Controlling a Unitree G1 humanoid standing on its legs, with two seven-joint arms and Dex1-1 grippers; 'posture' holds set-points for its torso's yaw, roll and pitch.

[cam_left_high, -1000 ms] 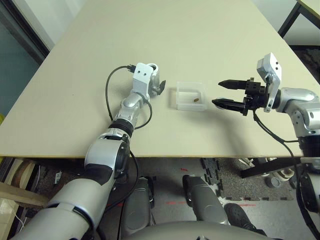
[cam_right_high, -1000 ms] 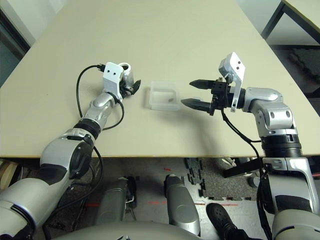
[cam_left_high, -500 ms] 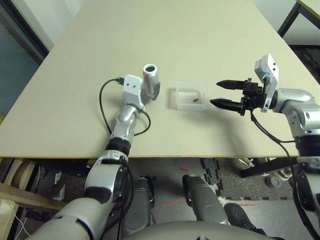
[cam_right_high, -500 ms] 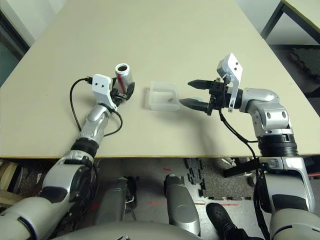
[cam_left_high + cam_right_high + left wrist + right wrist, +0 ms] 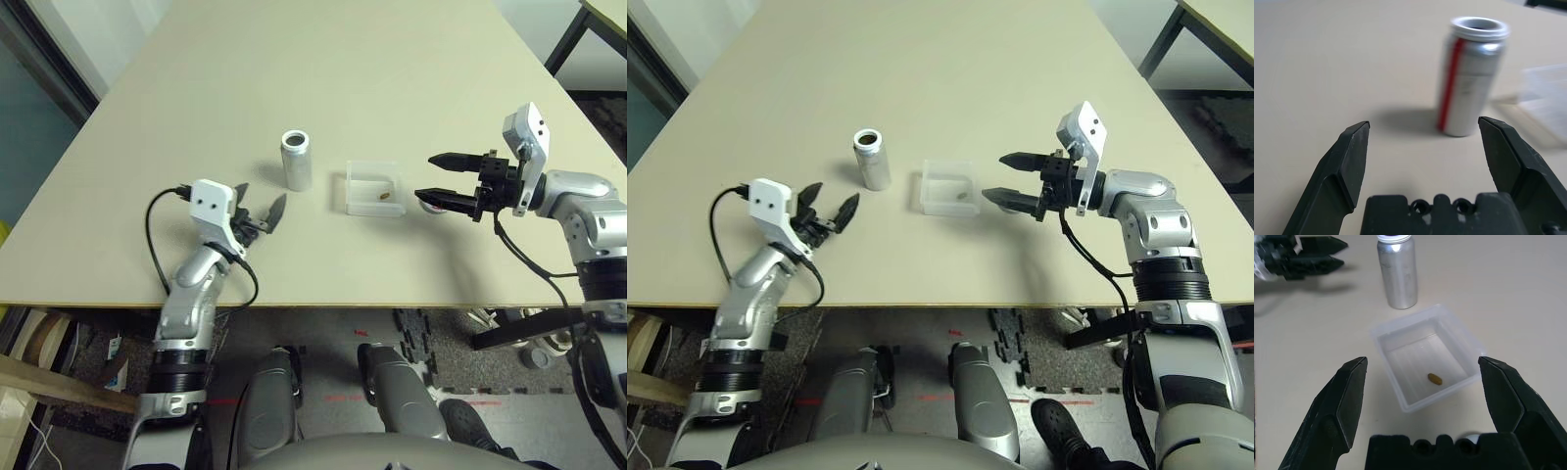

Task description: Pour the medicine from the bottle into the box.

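Medicine (image 5: 1435, 379) lies in the clear box (image 5: 354, 200); bottle (image 5: 296, 161) stands uncapped beside it. Left tool (image 5: 257, 211) spread, empty, near tabletop (image 5: 323, 59) edge; right tool (image 5: 432, 177) spread. Pour looks done: retreat clear without nudging either.

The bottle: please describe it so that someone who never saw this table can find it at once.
On the beige table, look between the robot's two arms, near the middle. There the bottle stands upright just left of the clear box. It is a small silver cylinder with a red stripe and an open mouth, while the box is flat, square and transparent.
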